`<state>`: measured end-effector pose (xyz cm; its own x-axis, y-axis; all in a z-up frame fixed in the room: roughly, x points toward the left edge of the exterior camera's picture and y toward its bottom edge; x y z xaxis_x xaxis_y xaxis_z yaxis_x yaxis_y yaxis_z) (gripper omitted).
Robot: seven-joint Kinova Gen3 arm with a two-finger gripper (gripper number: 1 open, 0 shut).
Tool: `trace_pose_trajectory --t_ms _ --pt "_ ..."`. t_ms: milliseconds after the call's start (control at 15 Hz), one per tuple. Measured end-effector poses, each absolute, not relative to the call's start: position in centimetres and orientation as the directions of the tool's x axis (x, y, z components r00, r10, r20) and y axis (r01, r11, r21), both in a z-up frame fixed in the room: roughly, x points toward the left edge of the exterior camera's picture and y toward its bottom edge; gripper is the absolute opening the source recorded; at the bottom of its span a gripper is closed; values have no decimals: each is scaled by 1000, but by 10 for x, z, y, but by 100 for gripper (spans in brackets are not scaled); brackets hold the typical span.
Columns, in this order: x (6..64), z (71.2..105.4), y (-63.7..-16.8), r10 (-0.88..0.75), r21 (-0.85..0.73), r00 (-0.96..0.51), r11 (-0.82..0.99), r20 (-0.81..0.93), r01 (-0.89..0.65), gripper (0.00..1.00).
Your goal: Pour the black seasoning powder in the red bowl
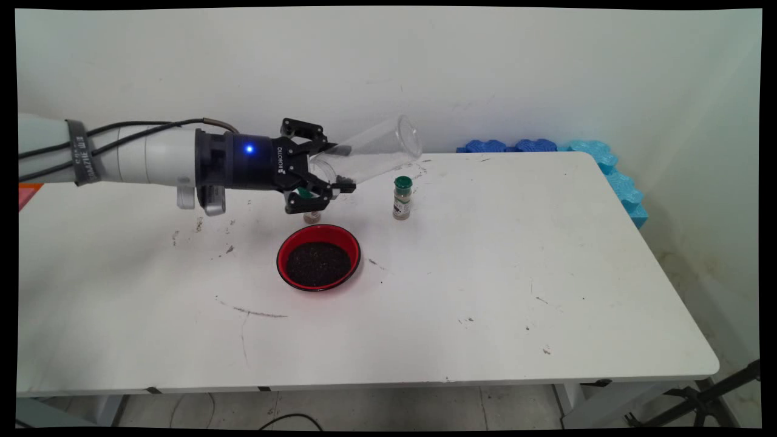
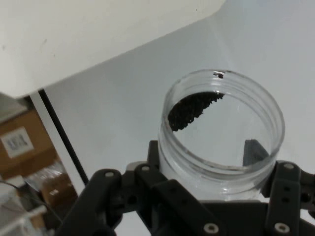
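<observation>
Main view: gripper [image 1: 337, 170] clamped on a clear plastic jar [image 1: 370, 153], left of centre and well clear of the white table [image 1: 516, 273]. Jar nearly on its side, long axis running from the fingers up toward the right, base highest. Hand view: dark granules [image 2: 193, 109] heaped inside the jar [image 2: 221, 128], one finger [image 2: 253, 151] showing through its wall. Below the gripper, lower in frame: red bowl [image 1: 318, 258] of dark grains. Right of the gripper: green-capped spice bottle [image 1: 402, 197], upright, apart.

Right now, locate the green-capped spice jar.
Main view: the green-capped spice jar stands upright on the table, right of the gripper and behind-right of the red bowl.
</observation>
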<state>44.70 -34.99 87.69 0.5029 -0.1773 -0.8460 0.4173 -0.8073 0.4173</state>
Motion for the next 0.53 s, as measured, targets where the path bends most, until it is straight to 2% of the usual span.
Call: trace_pose_trajectory --t_ms 533 --pt "452 879 -358 -481 687 630 -718 -610 117 0"
